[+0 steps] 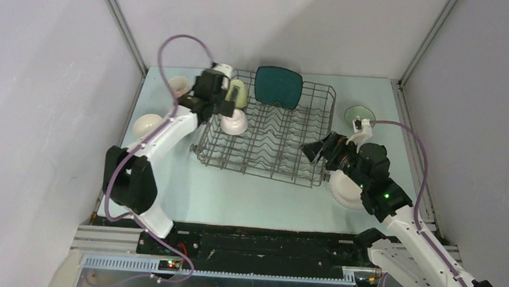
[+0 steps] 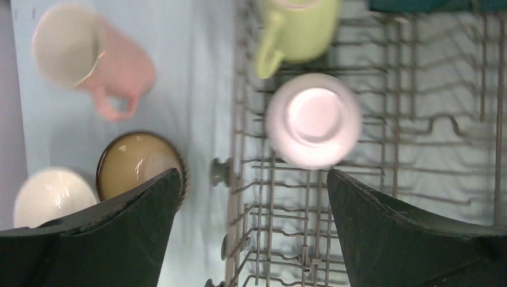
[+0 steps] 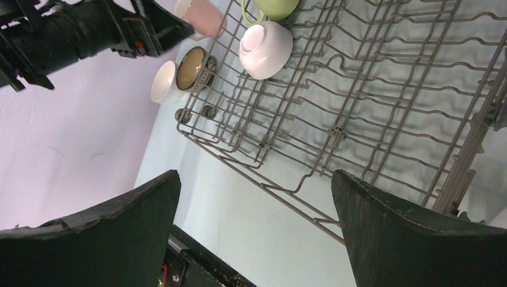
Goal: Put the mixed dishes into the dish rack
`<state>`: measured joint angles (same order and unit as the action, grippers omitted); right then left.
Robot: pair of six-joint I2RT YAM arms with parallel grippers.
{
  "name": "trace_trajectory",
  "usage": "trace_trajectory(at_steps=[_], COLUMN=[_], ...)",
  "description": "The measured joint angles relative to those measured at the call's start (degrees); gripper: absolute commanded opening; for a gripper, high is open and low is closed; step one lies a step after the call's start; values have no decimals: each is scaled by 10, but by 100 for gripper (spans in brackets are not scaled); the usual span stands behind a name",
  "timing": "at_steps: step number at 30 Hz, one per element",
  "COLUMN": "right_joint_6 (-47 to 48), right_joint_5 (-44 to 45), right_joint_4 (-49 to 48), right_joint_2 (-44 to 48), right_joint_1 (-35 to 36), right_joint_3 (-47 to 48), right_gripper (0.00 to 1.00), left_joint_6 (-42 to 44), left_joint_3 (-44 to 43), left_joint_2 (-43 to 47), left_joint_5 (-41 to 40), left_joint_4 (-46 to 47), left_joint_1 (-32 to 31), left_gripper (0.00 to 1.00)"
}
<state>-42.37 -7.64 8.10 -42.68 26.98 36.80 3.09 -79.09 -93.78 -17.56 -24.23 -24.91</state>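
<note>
Inside the dish rack (image 1: 269, 134), a white bowl (image 2: 314, 119) sits upside down at the left end beside the yellow-green mug (image 2: 296, 30), and the teal square plate (image 1: 278, 85) stands at the far edge. Over that bowl hangs the left hand (image 2: 251, 179), spread wide and empty; the right hand (image 3: 256, 176), by the rack's near right corner, is spread wide too. On the desk (image 1: 236, 195) sit the pink cup (image 2: 89, 54), dark brown bowl (image 2: 140, 164) and second white bowl (image 2: 51, 194) at left, the pale green bowl (image 1: 358, 114) and white round plate (image 1: 345, 191) at right.

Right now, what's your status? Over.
Left gripper, right gripper open, empty. White bowl, yellow-green mug, teal square plate in grey wire dish rack. Pink cup, dark brown bowl outside. Nothing blocking.
</note>
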Motion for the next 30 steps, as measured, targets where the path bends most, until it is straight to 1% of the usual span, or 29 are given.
trace_trajectory(at_steps=[5, 6, 8, 11, 13, 14, 15, 16, 18, 20, 25, 30], right_joint_6=[7, 8, 9, 12, 15, 17, 19, 20, 21, 22, 23, 23], right_joint_5=[-2, -2, -2, -2, -2, -2, -2, -1, -1, -1, -1, -1], right_joint_4=[4, 5, 9, 11, 11, 11, 12, 12, 12, 12, 12, 8], right_joint_2=[6, 8, 13, 20, 24, 26, 28, 30, 32, 32, 32, 30], right_joint_1=[0, 0, 0, 0, 0, 0, 0, -1, -1, -1, -2, -3], right_joint_3=[0, 0, 0, 0, 0, 0, 0, 0, 0, 0, 0, 0], right_gripper=[99, 100, 100, 100, 100, 100, 100, 99, 100, 100, 100, 99], left_joint_6=[-163, -189, -218, -237, -241, -242, -242, -243, -246, -247, -247, -247], left_joint_3=[22, 37, 64, 83, 76, 67, 49, 37, 9, -5, -26, -77], left_joint_2=[35, 43, 57, 66, 60, 53, 40, 28, -6, -38, -111, -168], left_joint_5=[28, 29, 27, 20, 20, 22, 24, 24, 29, 33, 38, 49], left_joint_4=[-2, 3, 15, 22, 22, 21, 18, 19, 29, 35, 35, 25], left_joint_1=[135, 163, 194, 208, 213, 215, 220, 225, 241, 259, 282, 283], left_gripper=[100, 99, 100, 98, 92, 87, 85, 81, 76, 73, 71, 70])
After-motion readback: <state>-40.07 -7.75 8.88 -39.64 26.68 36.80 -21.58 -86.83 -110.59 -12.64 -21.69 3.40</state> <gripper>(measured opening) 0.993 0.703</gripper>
